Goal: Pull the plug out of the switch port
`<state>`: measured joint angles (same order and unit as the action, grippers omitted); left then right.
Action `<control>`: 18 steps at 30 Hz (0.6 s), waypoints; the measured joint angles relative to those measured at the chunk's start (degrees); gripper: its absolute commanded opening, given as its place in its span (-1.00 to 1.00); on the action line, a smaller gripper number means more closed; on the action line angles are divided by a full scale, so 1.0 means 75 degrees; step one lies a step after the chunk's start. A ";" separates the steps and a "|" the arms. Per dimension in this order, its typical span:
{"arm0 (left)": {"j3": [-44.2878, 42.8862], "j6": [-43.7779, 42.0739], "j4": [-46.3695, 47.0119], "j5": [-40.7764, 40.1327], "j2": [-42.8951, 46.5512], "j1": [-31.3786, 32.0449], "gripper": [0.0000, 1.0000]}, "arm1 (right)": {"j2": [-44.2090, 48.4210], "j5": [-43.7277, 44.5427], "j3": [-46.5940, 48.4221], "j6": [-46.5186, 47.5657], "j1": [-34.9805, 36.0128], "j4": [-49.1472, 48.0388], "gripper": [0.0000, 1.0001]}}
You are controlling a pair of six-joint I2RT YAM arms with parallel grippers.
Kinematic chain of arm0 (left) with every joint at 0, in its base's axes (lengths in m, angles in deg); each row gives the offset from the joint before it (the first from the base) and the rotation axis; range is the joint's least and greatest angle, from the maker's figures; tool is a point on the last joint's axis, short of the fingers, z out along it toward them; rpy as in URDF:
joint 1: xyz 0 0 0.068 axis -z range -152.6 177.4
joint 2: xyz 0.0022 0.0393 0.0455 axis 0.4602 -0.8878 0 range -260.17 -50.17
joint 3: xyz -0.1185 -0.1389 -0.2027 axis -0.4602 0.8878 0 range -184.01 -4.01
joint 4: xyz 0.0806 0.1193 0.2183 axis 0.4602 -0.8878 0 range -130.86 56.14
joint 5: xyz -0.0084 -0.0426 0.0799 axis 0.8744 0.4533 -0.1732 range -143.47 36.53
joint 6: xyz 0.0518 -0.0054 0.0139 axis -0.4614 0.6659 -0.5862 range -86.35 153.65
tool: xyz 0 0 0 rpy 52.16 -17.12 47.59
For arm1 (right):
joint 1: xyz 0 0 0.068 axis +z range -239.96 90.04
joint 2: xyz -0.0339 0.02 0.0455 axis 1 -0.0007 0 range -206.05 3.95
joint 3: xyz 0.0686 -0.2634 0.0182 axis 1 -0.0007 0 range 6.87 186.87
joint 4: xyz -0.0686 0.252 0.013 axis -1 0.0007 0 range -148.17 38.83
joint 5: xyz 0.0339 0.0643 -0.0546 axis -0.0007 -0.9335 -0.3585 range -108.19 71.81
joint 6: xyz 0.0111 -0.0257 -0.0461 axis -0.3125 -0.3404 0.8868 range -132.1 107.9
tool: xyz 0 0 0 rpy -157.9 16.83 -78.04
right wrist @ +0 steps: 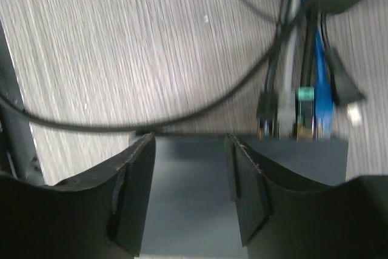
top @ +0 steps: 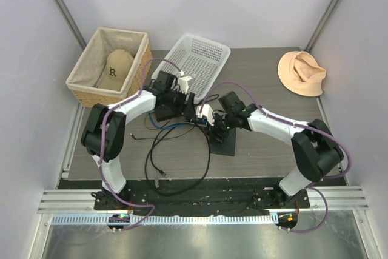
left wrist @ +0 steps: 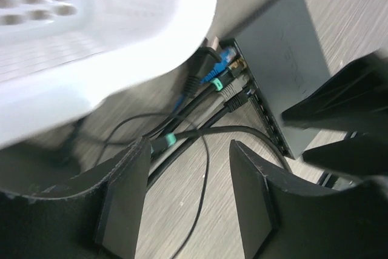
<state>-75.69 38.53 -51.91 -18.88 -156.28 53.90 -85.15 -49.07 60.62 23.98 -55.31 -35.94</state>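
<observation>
Surface: grey wood-grain surface (top: pixel 267 144); pale walls on three sides, metal rail along the near edge.
Far left: wicker basket (top: pixel 82 86) with cloth liner, a tan cap (top: pixel 116 68) inside.
Centre rear: white plastic basket (top: pixel 203 59), just behind the left arm.
Left pincer (left wrist: pixel 189 150): released, fingers (left wrist: pixel 124 198) apart above loose black cables (top: pixel 182 171), grasping nothing.
Switch (left wrist: pixel 288 53): flat black box at mid-surface; the plugs (left wrist: pixel 233 86), black, grey and blue, sit in a row along its port edge.
Right pincer (right wrist: pixel 189 141): released, fingers (right wrist: pixel 133 192) spread over the switch's top near that edge, grasping nothing.
Far right: tan bucket hat (top: pixel 302 72), well apart.
</observation>
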 measured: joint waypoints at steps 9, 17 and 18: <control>0.0551 0.0335 0.0082 0.0085 0.1332 -0.0335 0.20 | -0.0804 0.0050 0.0705 0.0627 0.0425 0.0128 -0.09; 0.0784 0.0670 0.0204 0.0137 0.1437 -0.0315 0.22 | -0.1107 0.0271 0.0842 0.1682 0.0431 0.1052 -0.10; 0.0784 0.0694 0.0207 0.0137 0.1437 -0.0315 0.22 | -0.1081 0.0332 0.0816 0.1810 0.0431 0.1084 -0.12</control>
<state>-69.81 43.74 -50.36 -17.86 -145.50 51.54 -93.26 -46.58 66.74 37.55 -52.07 -27.80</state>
